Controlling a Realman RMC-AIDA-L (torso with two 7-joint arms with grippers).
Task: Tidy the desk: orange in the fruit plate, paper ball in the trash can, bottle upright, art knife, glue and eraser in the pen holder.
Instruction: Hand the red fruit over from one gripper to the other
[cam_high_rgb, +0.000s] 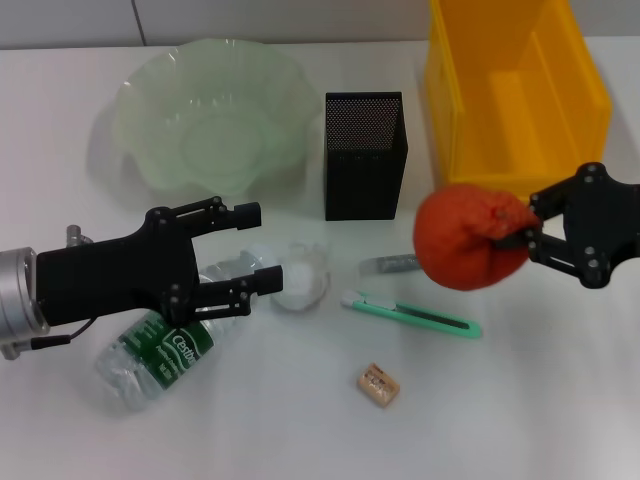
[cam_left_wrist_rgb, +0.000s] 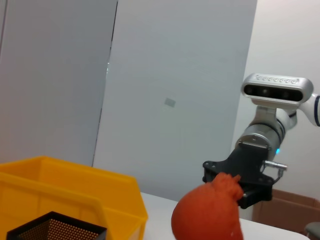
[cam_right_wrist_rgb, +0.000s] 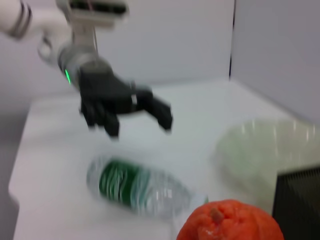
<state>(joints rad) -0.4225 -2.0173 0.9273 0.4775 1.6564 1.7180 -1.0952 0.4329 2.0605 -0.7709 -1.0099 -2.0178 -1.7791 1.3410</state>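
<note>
The right gripper (cam_high_rgb: 522, 232) is clamped on the orange (cam_high_rgb: 470, 237) and holds it up off the bench (cam_high_rgb: 560, 400). The orange is in the air, above the silver glue stick (cam_high_rgb: 389, 264) and near the yellow bin (cam_high_rgb: 515, 95). It is up high so it can go over the other things without bumping them. It needs to go to the green fruit plate (cam_high_rgb: 210, 115), which sits far back on the robot's left, past the black pen holder (cam_high_rgb: 364, 155).

The left gripper (cam_high_rgb: 255, 248) has its fingers apart. It hangs just over the bottle (cam_high_rgb: 190, 335), which lies on its side. I think it waits there so it can take the orange from the right gripper.

The paper ball (cam_high_rgb: 300, 278) sits by the cap end of the bottle. The green art knife (cam_high_rgb: 410, 313) lies flat in front of the orange, and the small eraser (cam_high_rgb: 379, 384) is nearest the robot. These are not yet put away. The yellow bin looks like the trash can for the paper ball.
</note>
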